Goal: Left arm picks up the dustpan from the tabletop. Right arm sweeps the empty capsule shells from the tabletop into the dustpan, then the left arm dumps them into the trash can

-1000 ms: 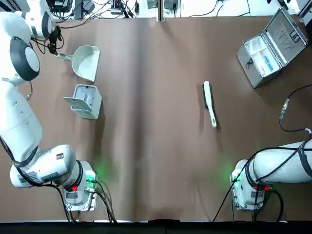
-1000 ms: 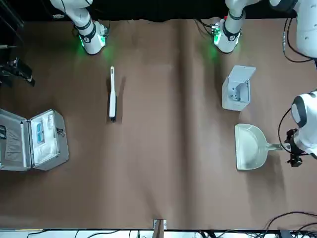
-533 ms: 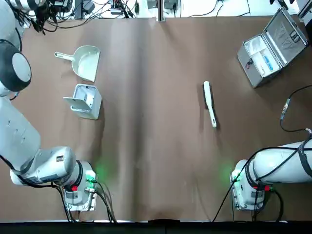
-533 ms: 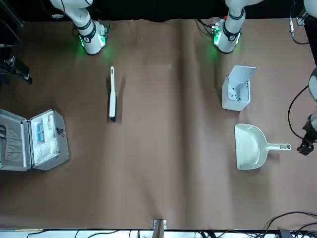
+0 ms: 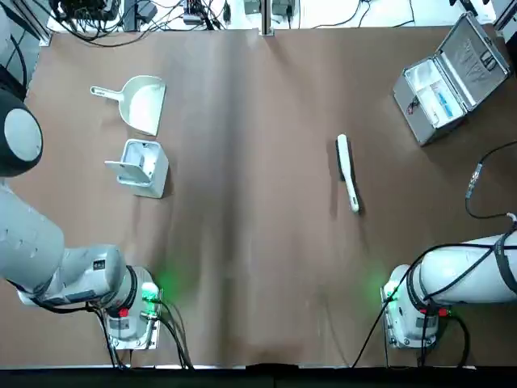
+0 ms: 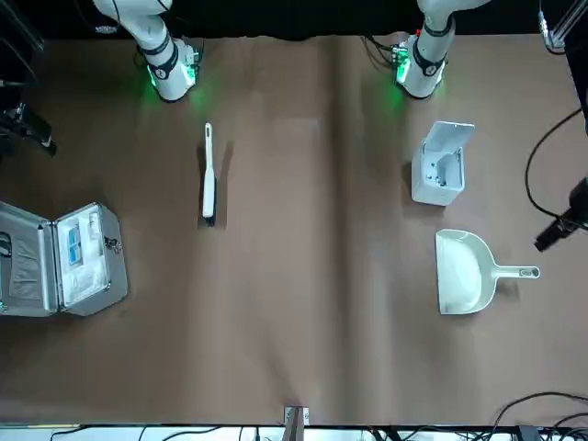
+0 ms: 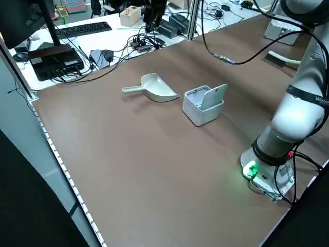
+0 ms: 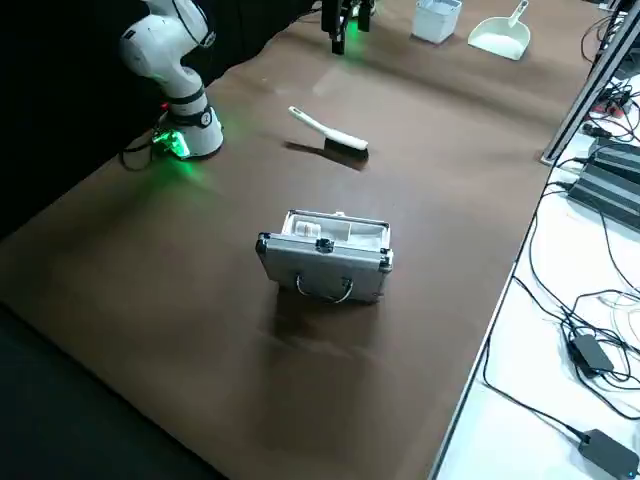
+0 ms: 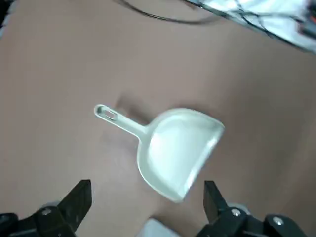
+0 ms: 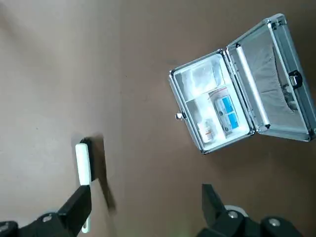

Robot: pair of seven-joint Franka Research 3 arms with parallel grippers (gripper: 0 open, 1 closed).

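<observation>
I have the dustpan (image 5: 139,103) lying flat on the table (image 5: 258,267) at the far left, mouth toward the middle of the table, and the trash can (image 5: 140,167) stands just beside it with its lid tipped up, which keeps the dump a short carry once the pan is loaded. Nothing is holding the pan: my left gripper (image 9: 143,207) hangs high above it with its fingers spread wide and empty, and from the wrist camera the whole pan sits between them, handle (image 9: 116,118) pointing off to one side where it is free to be taken. The brush (image 5: 347,172) lies on the right half of the table, well apart from the pan, within the right arm's reach; my right gripper (image 10: 143,207) is also up high, fingers splayed and holding nothing, looking down on the brush end and the open metal case (image 10: 237,84) at the far right corner. I cannot make out any capsule shells on the tabletop or in the pan from any view; whether there are none out or they already went into the can, I cannot say, since the can's inside is not clear to me. So I only call it as it lies: pan down, brush down, both hands empty.
</observation>
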